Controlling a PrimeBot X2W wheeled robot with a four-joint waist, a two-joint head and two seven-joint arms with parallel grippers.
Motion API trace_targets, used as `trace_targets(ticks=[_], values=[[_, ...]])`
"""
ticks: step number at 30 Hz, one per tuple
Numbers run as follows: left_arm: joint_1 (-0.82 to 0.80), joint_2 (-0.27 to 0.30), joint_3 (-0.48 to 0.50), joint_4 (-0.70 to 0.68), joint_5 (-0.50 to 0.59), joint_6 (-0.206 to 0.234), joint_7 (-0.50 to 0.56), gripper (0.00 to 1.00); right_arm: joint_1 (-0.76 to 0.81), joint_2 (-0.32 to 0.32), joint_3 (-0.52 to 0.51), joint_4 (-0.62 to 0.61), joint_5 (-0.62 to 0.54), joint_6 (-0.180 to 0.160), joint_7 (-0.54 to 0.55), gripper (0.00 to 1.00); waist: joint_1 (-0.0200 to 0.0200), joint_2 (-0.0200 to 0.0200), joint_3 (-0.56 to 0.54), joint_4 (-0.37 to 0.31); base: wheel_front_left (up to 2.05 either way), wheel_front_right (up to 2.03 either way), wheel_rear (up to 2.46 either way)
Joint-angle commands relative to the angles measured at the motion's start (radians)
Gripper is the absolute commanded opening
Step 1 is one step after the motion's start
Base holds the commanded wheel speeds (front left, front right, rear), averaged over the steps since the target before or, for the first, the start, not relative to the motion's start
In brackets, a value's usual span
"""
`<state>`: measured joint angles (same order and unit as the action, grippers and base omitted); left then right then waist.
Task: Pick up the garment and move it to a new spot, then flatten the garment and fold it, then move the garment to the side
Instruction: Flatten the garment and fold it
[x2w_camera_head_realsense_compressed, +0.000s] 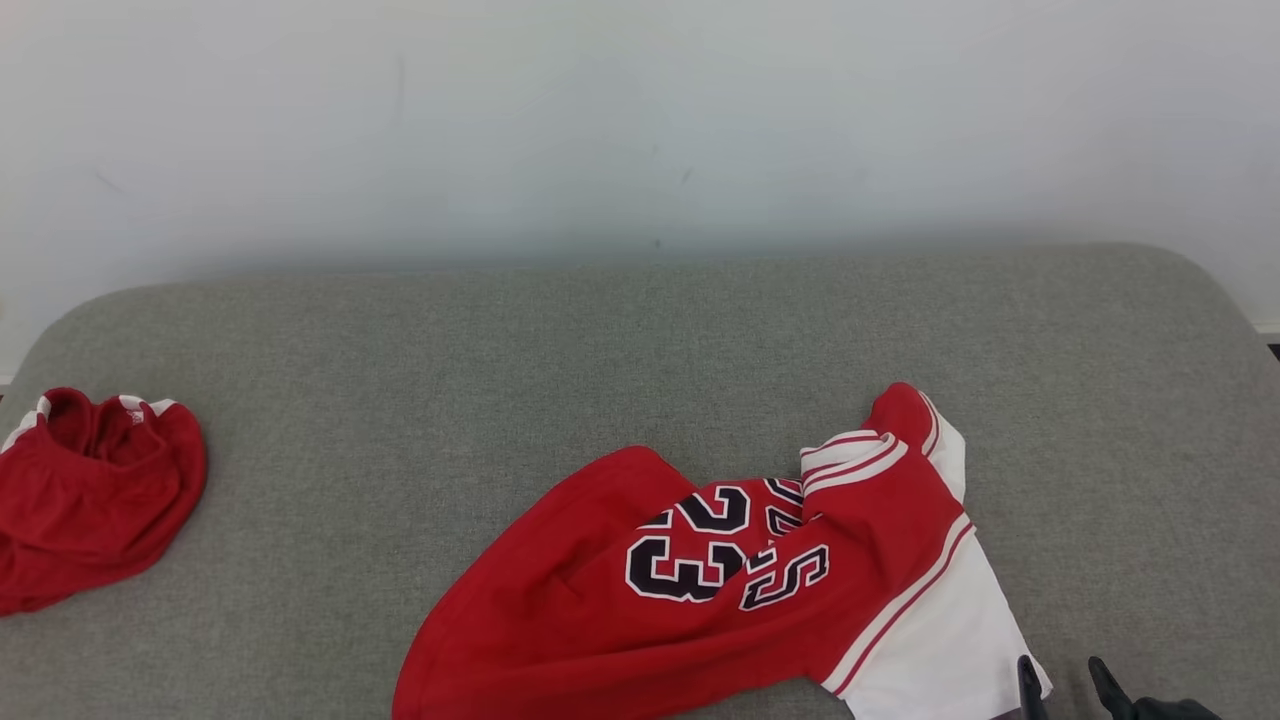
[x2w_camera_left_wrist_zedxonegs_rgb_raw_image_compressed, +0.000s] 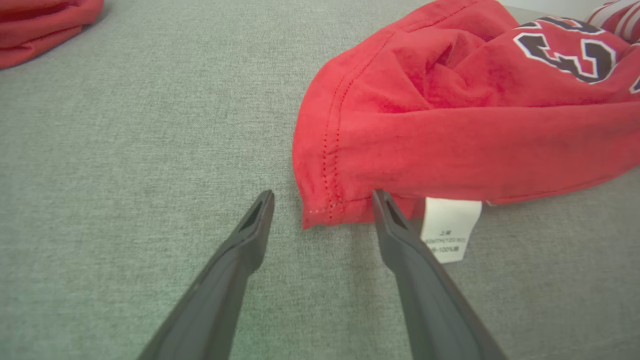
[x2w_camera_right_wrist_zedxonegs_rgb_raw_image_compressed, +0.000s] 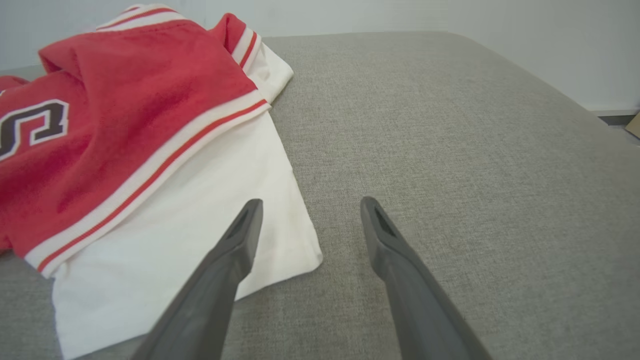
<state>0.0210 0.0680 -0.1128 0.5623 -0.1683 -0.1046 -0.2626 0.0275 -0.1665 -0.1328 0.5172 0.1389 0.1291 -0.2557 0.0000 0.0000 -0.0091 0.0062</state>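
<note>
A crumpled red basketball-style garment (x2w_camera_head_realsense_compressed: 700, 590), with a dark "23" outlined in white and a white sleeve panel, lies on a grey fabric-covered surface (x2w_camera_head_realsense_compressed: 600, 340). In the head view it sits toward the near edge, right of centre. Its red body spreads to the left and its white part to the right, edged with red and white stripes. The right gripper (x2w_camera_head_realsense_compressed: 1061, 664) shows at the lower right of the head view. Its two dark fingers are spread apart and holding nothing, their tips just beside the near right corner of the white panel. In the right wrist view, the finger on that view's left overlaps the white corner, while the other finger stands over bare grey fabric. Whether the first finger touches the cloth cannot be told. The left gripper (x2w_camera_left_wrist_zedxonegs_rgb_raw_image_compressed: 322, 195) appears in the left wrist view, its fingers likewise parted and gripping nothing. The garment's stitched red hem corner lies just beyond and between their tips, closer to the finger on that view's left. A white care label (x2w_camera_left_wrist_zedxonegs_rgb_raw_image_compressed: 447, 227) pokes out from under the hem just past the other finger. A second, bunched red piece of clothing (x2w_camera_head_realsense_compressed: 90, 490) with white trim sits at the far left edge of the surface, well apart from the garment. A pale, plain wall (x2w_camera_head_realsense_compressed: 640, 120) rises behind the surface.
</note>
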Motion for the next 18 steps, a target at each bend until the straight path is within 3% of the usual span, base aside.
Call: trace_targets(ticks=[1,10,11,12,13,18], values=[[-0.009,-0.002,0.002,0.006,0.007,-0.001,-0.003,1.0,-0.009,-0.003,0.001,0.01,-0.003,0.003,-0.003,1.0,0.0,0.0,0.005,0.001,0.0,0.0,0.0],[-0.061,-0.004,-0.007,0.055,0.01,-0.015,-0.003,1.0,-0.107,0.004,0.038,0.189,0.005,0.003,0.003,1.0,0.0,0.0,0.032,0.002,0.0,0.0,0.0],[-0.063,-0.005,-0.011,0.068,0.005,-0.017,-0.003,0.8,-0.115,0.005,0.046,0.212,0.011,0.003,0.006,0.48,0.0,0.0,0.033,0.003,0.0,0.0,0.0],[-0.066,-0.006,-0.014,0.079,-0.004,-0.018,-0.003,0.11,-0.123,0.004,0.053,0.233,0.017,0.003,0.006,0.37,0.0,0.0,0.033,0.004,0.0,0.0,0.0],[-0.072,-0.006,-0.021,0.09,-0.005,-0.018,-0.003,0.0,-0.13,0.003,0.059,0.249,0.025,0.003,0.005,0.0,0.0,0.0,0.031,0.005,0.0,0.0,0.0],[-0.049,-0.01,-0.016,0.096,-0.024,-0.022,-0.003,0.0,-0.129,0.0,0.077,0.286,0.065,0.002,-0.002,0.0,0.0,0.0,0.017,0.004,0.0,0.0,0.0]])
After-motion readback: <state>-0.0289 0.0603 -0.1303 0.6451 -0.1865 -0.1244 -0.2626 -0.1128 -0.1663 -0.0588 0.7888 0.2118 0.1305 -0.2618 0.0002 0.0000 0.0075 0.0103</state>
